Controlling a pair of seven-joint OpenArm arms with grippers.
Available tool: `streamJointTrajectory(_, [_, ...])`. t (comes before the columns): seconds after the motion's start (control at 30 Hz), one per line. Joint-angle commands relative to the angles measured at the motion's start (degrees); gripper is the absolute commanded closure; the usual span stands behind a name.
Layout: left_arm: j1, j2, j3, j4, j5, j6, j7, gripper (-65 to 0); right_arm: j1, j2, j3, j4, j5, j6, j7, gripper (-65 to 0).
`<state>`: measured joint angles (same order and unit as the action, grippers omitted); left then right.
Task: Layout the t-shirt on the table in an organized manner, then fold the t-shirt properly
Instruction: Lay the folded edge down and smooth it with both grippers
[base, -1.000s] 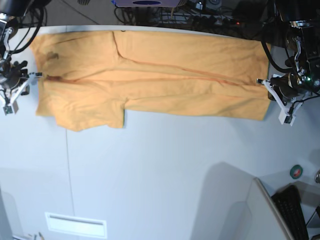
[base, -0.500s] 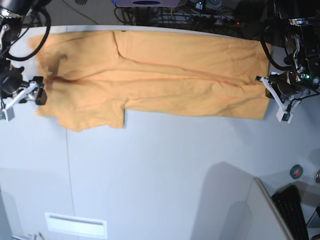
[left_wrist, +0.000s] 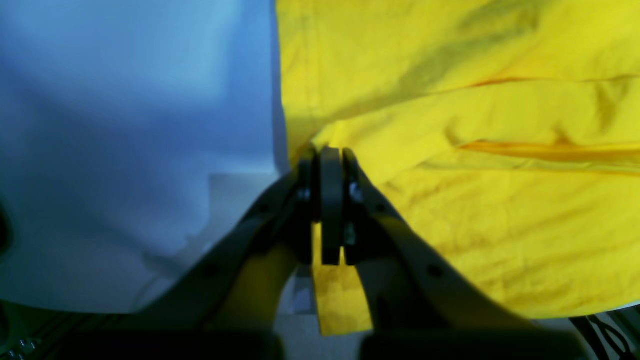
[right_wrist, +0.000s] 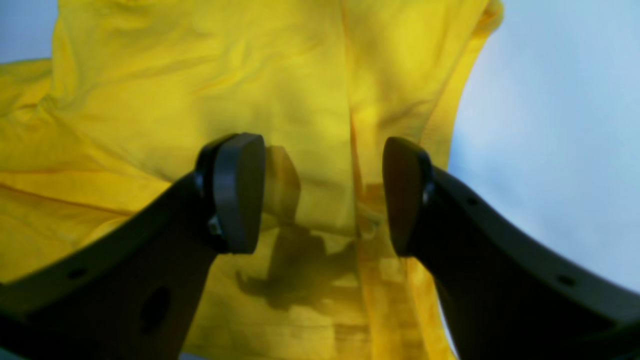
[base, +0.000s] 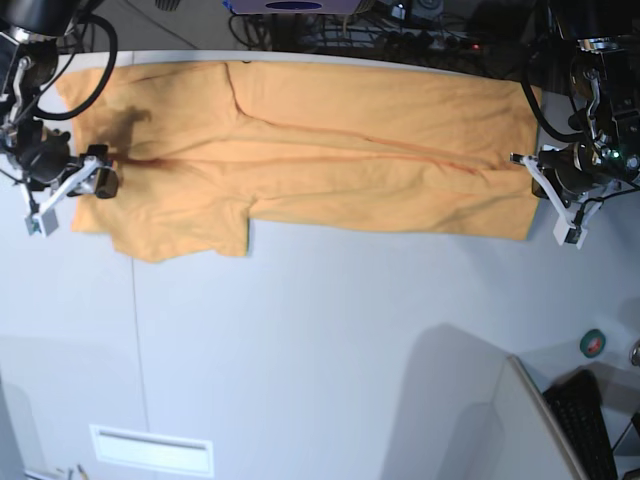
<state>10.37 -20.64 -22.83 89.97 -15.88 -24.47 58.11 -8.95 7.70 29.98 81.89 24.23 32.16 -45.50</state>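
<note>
Apparently one t-shirt (base: 330, 150), one table (base: 330, 340), two tools

We cannot read any lettering on the t-shirt (base: 330, 150) in any view; the dark smudge near its collar end stays blurred; in the left wrist view the left pincer (left_wrist: 327, 165) covers the hem it pinches, so we cannot tell how many layers it holds; both wrist views cut the shirt off at their edges.
</note>
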Motion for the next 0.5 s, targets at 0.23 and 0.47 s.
streamJointTrajectory(0.23, [-0.31, -1.03, -0.34, 0.80, -0.08, -0.01, -0.48, 0.0, 0.55, 1.75, 0.13, 0.62, 1.05, 0.23, 0.88, -33.3])
streamJointTrajectory(0.47, [-0.31, -1.03, -0.42, 0.80, -0.08, -0.01, -0.48, 0.0, 1.52, 1.75, 0.13, -3.87, 1.05, 0.23, 0.97, -32.3])
